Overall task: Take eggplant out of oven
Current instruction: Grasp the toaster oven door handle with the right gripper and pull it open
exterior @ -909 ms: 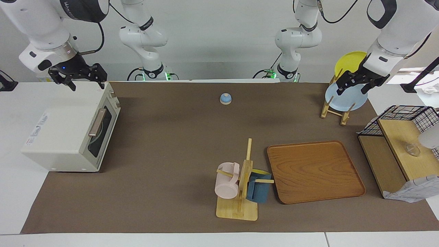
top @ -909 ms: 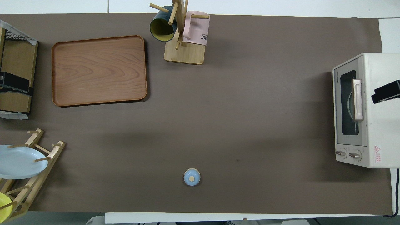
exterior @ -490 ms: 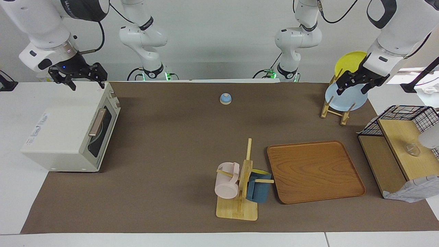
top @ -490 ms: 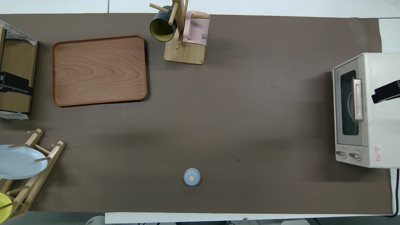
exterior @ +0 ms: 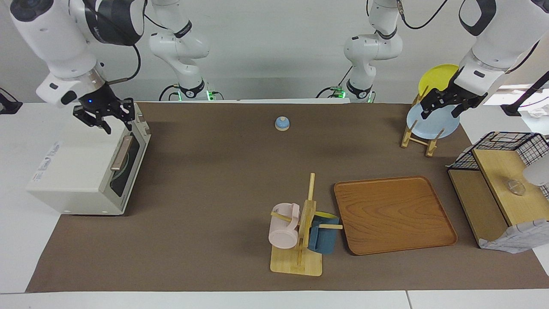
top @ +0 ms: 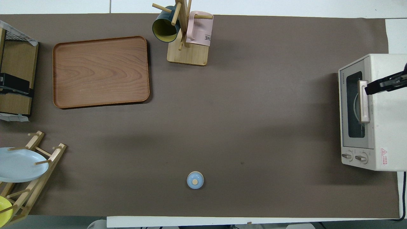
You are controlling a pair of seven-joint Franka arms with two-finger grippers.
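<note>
The oven (exterior: pixel 88 165) is sitting at the left of the facing view, at the right arm's end of the table, with its door shut and the tan handle (exterior: pixel 121 153) lying across the dark glass. A pale curved shape is showing through the glass, but the eggplant cannot be made out in either view.

The right gripper (exterior: pixel 116 125) is hanging in the upper left of the facing view, over the oven's top near the door edge, above the handle and not touching it. Its fingers are standing visibly apart, with nothing between them. In the overhead view only its dark tip (top: pixel 383 86) is showing at the right edge, over the oven top beside the handle.

The left gripper (exterior: pixel 439 111) is waiting in the upper right of the facing view, over the plate rack (exterior: pixel 418 135) that is carrying a light blue plate (exterior: pixel 433 124) and a yellow plate (exterior: pixel 437 77); its fingers are spread and holding nothing.

A small blue bell (exterior: pixel 282 123) is sitting at upper centre. A wooden tray (exterior: pixel 392 214) is lying at lower right, beside the mug stand (exterior: pixel 300 240).
</note>
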